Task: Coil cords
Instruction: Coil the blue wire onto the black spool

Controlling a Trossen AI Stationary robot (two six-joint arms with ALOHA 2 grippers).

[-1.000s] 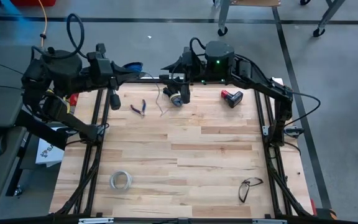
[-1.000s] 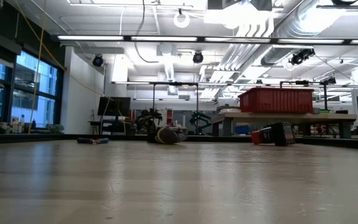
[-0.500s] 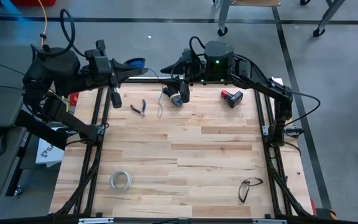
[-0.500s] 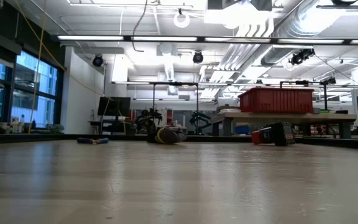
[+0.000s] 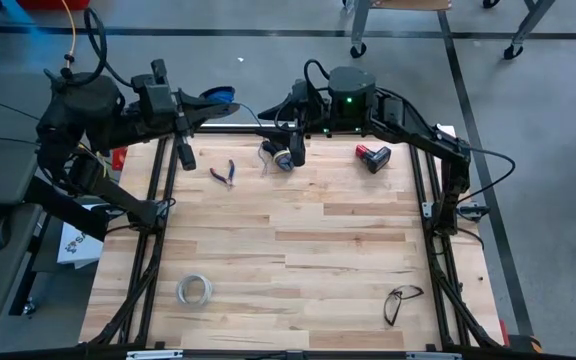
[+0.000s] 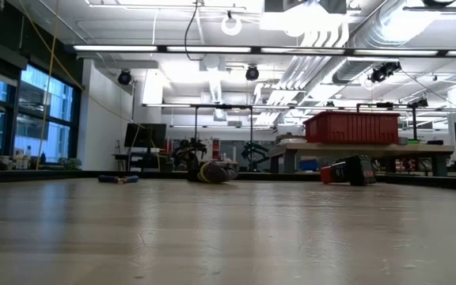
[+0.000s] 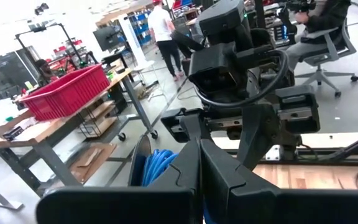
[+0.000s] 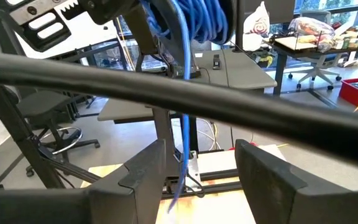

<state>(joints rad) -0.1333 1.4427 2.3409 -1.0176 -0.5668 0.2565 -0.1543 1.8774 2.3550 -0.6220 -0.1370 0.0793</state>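
Observation:
My left gripper (image 5: 203, 103) is above the table's far left edge, shut on the small dark spool (image 5: 216, 96) wound with blue wire (image 7: 159, 167). The thin wire (image 8: 182, 124) hangs down from the spool, and its loose end hangs in the air above the table (image 5: 263, 162). My right gripper (image 5: 271, 127) is open at the far edge, right of the spool. In the right wrist view its fingers (image 8: 143, 169) stand on either side of the hanging wire, apart from it. A black frame rail (image 8: 241, 121) crosses that view. My left gripper pinches the spool between its two shut fingers (image 7: 185, 171), at the dark flange's edge (image 7: 143, 163) beside the blue winding. The spool is lifted clear of the table, over the frame rail, and the wire hangs slack below it.
On the table lie pliers (image 5: 223, 172), a dark round object (image 5: 289, 157), a red and black device (image 5: 373, 157), a whitish ring of tape (image 5: 195, 290) at the near left and glasses (image 5: 403, 302) at the near right. A yellow cable (image 5: 69, 30) hangs beyond the far left.
My left gripper has gone up and toward the table's far edge with the spool, still shut on it. The wire's loose end has been drawn higher in the air.

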